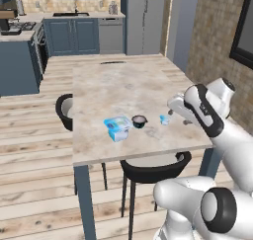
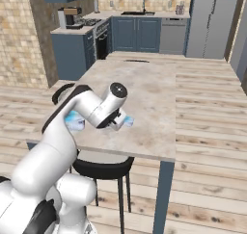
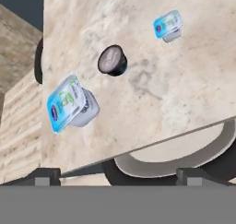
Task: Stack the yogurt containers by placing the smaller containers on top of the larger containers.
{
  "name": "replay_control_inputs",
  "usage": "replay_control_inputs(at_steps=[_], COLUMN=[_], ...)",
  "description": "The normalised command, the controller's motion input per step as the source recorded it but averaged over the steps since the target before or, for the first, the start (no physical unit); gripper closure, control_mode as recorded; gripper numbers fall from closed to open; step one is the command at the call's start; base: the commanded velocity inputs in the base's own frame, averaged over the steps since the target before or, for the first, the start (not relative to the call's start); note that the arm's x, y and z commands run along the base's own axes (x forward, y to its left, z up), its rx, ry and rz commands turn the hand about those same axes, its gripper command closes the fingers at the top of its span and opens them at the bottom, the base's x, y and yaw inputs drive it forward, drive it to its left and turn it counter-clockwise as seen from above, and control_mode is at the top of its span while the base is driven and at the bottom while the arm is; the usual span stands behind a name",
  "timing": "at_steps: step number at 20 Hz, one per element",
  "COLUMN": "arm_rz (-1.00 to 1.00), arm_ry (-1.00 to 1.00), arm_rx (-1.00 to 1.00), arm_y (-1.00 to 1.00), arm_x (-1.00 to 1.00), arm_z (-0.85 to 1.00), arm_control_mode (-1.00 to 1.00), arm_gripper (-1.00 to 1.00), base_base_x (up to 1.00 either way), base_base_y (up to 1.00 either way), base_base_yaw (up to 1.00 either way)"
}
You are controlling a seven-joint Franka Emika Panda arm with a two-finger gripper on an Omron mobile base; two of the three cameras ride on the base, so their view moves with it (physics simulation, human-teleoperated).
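- Three yogurt containers stand on the table [image 1: 113, 86], in a row near its near edge, none stacked.
- One tub [image 1: 117, 127], light blue and rectangular, is at the left end of the row.
- One black cup [image 1: 140, 121] with a pale top sits in the middle, just right of the tub and apart from it.
- One tiny blue cup [image 1: 164, 119] is at the right end, apart from the black cup.
- The gripper [image 3: 118, 173] hangs above the table's near edge with its fingers spread wide, holding nothing.
- Two dark chairs: one [image 1: 153, 171] under the near edge, one [image 1: 64, 110] at the left side.
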Motion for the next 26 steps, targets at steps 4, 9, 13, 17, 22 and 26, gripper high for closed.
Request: replay_control_inputs(at_steps=[4, 9, 13, 17, 22, 26], arm_rz=[-0.17, -0.07, 0.0, 0.0, 0.0, 0.0], arm_ry=[0.0, 0.03, 0.04, 0.03, 0.0, 0.0], arm_rx=[0.0, 0.0, 0.01, 0.0, 0.0, 0.0], arm_y=[0.23, 0.05, 0.0, 0.0, 0.0, 0.0], arm_x=[0.09, 0.16, 0.24, 0.32, 0.31, 0.23], arm_z=[-0.01, -0.05, -0.13, -0.19, -0.15, -0.1], arm_control_mode=[-1.0, -1.0, -1.0, -1.0, -1.0, -1.0], arm_gripper=[-1.0, -1.0, -1.0, -1.0, -1.0, -1.0], base_base_x=[0.0, 0.0, 0.0, 0.0, 0.0, 0.0], base_base_y=[0.0, 0.0, 0.0, 0.0, 0.0, 0.0], base_base_yaw=[0.0, 0.0, 0.0, 0.0, 0.0, 0.0])
